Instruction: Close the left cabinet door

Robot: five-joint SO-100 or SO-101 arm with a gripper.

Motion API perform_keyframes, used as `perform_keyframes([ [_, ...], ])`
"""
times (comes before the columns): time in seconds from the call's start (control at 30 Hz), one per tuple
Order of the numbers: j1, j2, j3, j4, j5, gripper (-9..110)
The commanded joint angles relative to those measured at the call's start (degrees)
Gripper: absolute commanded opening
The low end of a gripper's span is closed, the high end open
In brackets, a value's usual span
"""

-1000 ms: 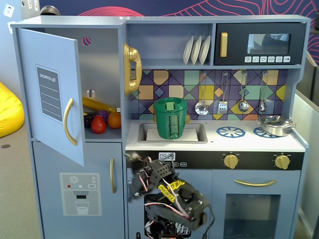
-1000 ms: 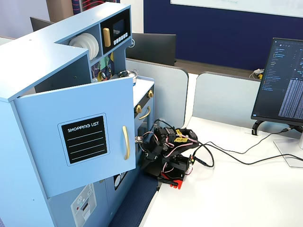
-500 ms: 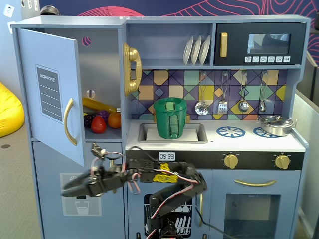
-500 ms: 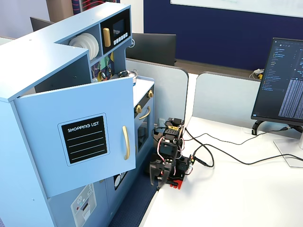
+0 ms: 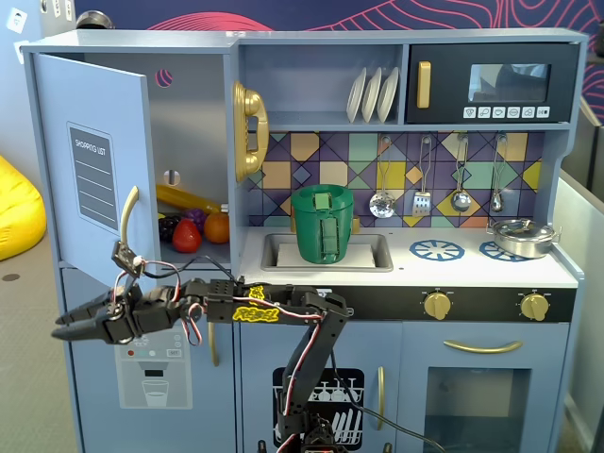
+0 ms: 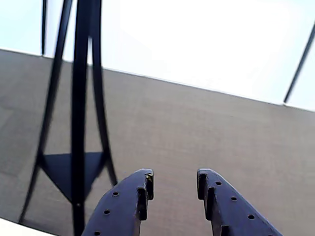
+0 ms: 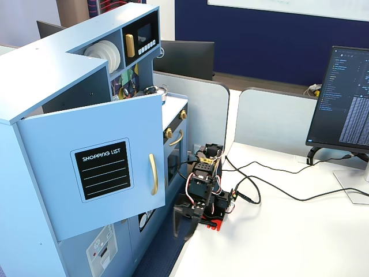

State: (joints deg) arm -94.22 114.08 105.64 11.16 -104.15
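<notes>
The left cabinet door (image 5: 90, 151) is light blue with a black "SHOPPING LIST" panel and a curved gold handle (image 5: 129, 209). It stands swung open to the left of its cabinet. In the other fixed view the door (image 7: 98, 167) is seen from its front, standing out from the kitchen. My gripper (image 5: 58, 331) reaches out to the left, just below the door's lower edge and not touching it. In the wrist view the gripper (image 6: 174, 183) is open and empty, with only grey floor between the fingers. The door does not show in the wrist view.
Toy fruit (image 5: 189, 231) lies inside the open cabinet. Below it is the blue door with an ice-dispenser graphic (image 5: 156, 377). A green pot (image 5: 323, 225) sits in the sink. A black tripod (image 6: 78, 123) stands on the floor ahead of the gripper. A monitor (image 7: 346, 98) and cables sit on the white desk.
</notes>
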Motion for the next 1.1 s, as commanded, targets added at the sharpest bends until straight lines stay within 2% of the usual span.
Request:
perform_keyframes([
  [0.0, 5.62, 1.23, -5.36, 1.67, -0.62, 0],
  [0.47, 13.36, 11.43, 5.71, 3.69, -1.85, 0],
  [1.07, 47.55, 19.78, 16.26, 4.22, -0.35, 0],
])
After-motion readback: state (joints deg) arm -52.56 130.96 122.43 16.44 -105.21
